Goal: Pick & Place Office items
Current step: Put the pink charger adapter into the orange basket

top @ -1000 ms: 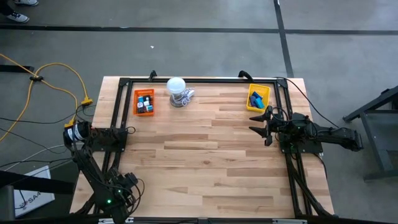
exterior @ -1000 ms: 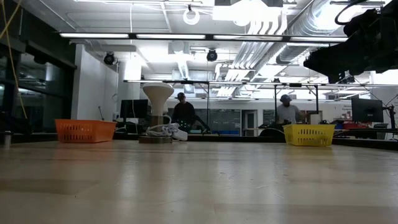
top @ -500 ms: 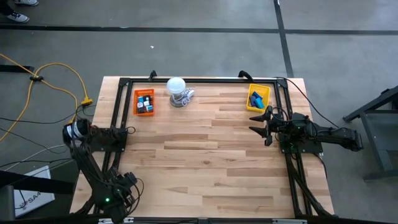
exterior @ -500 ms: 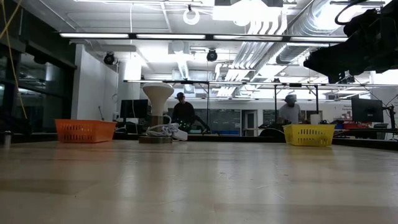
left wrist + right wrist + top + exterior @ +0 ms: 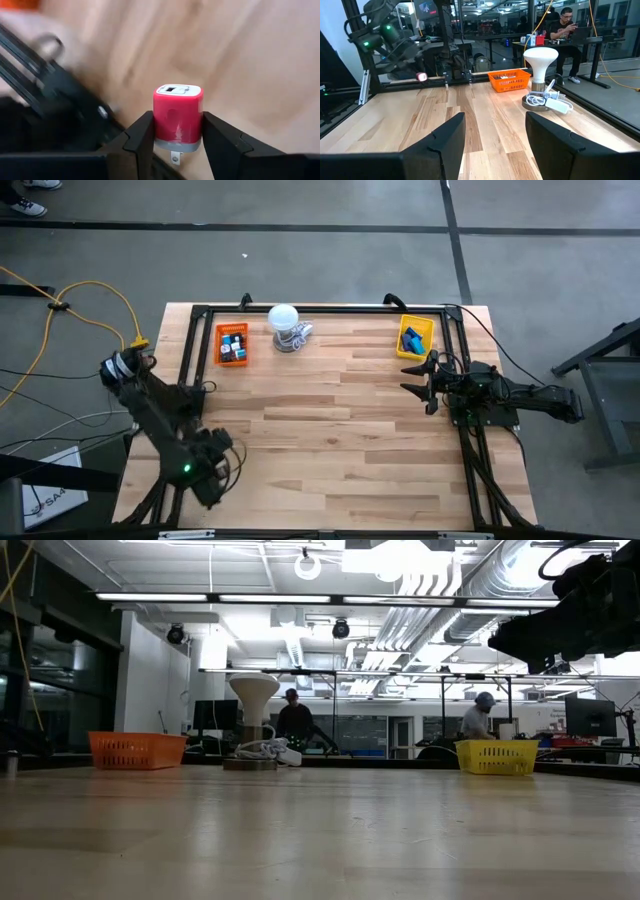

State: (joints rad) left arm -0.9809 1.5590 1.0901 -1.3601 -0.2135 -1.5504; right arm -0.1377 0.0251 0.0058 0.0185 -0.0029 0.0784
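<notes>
Table [image 5: 330, 420]: a pale wooden top is seen from above, framed by dark rails; most of its surface is bare.
Right arm [image 5: 520, 400]: it is held at the table's right edge, level with the yellow tray's near side.
Left arm [image 5: 165, 425]: it is stretched over the table's near left corner, with a green light shown on it.
White lamp-like object [image 5: 285, 327]: it is stood at the far edge between the two trays, with a white cable coiled at its base.
Orange tray [image 5: 232, 343]: it is set at the far left and is filled with small red, white and dark office items [image 5: 233, 346].
Yellow tray [image 5: 415, 337]: it is set at the far right; blue and teal blocks [image 5: 412, 338] are held in it.
Right gripper [image 5: 416, 380]: its fingers are spread wide apart, nothing is held, and it is poised just beside the yellow tray.
Left gripper [image 5: 177, 137]: its two fingers are closed against the sides of a red charger.
Red charger [image 5: 178, 117]: a small red plug with a white top and a grey base is clamped upright above the wood at the near left, well apart from both trays.
People: two are seen in the room beyond the table in the low view.
</notes>
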